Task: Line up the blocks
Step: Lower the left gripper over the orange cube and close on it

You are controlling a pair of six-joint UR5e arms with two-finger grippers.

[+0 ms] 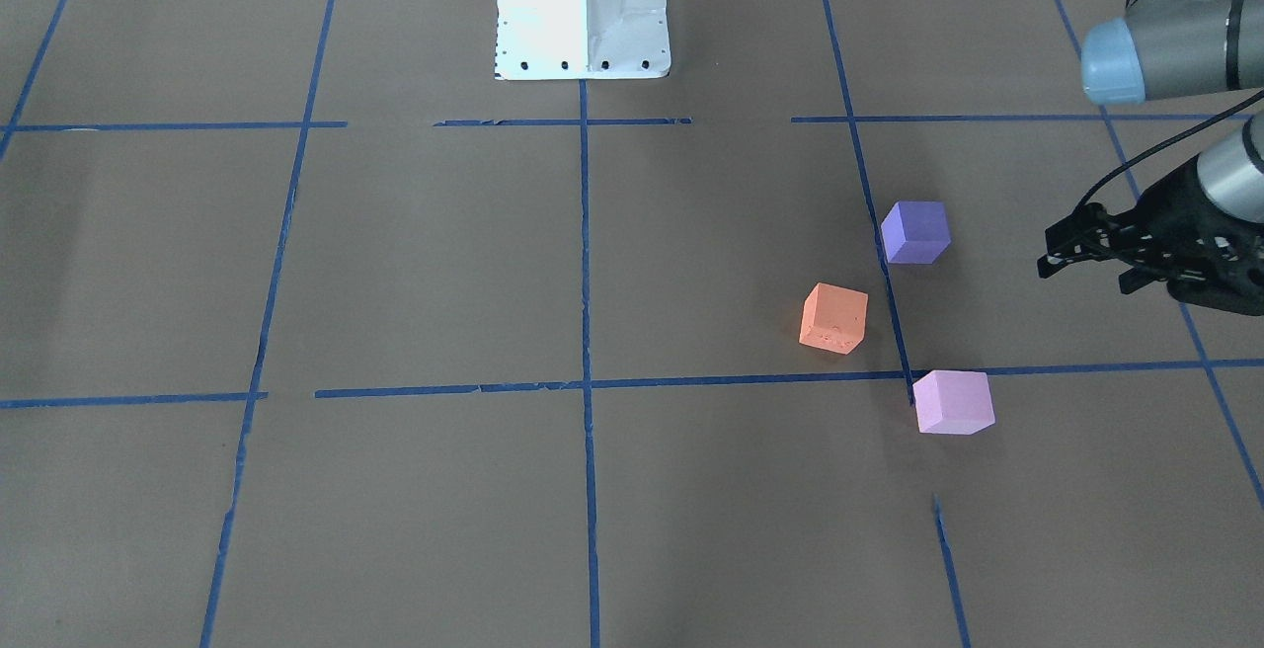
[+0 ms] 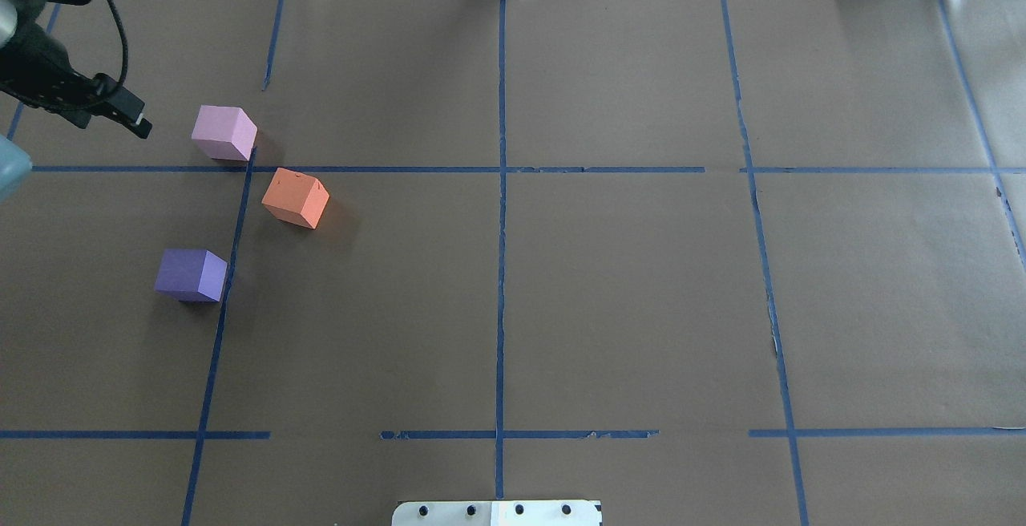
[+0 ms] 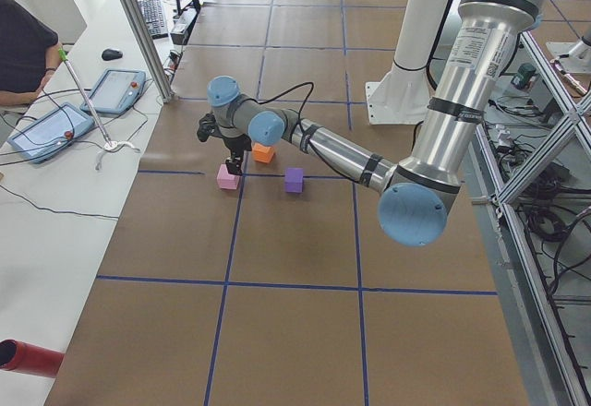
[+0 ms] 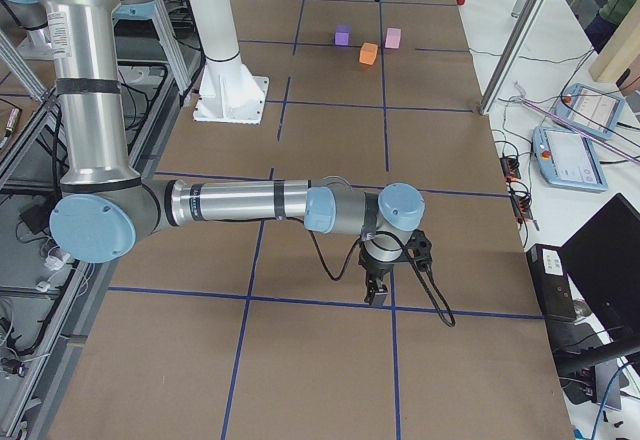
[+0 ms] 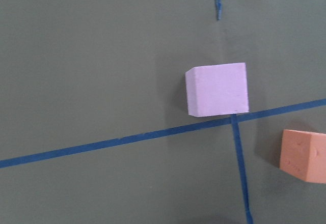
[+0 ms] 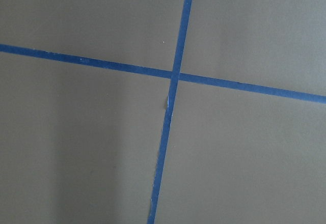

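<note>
Three cubes lie apart on the brown table on my left side. The pale pink block (image 1: 952, 401) (image 2: 224, 132) (image 5: 218, 89) sits at a tape crossing. The orange block (image 1: 834, 317) (image 2: 296, 198) (image 5: 304, 156) lies skewed just inward of it. The violet-purple block (image 1: 916, 231) (image 2: 191, 274) is nearer my base. My left gripper (image 1: 1084, 275) (image 2: 132, 117) hangs above the table, outward of the pink block; it looks open and empty. My right gripper (image 4: 378, 290) is far away over a bare tape crossing; I cannot tell whether it is open or shut.
The white robot base (image 1: 583, 11) (image 2: 497, 512) stands at the table's near middle. Blue tape lines (image 2: 501, 229) grid the brown paper. Operator tablets (image 3: 55, 129) and cables lie on a white bench beyond the table's far edge.
</note>
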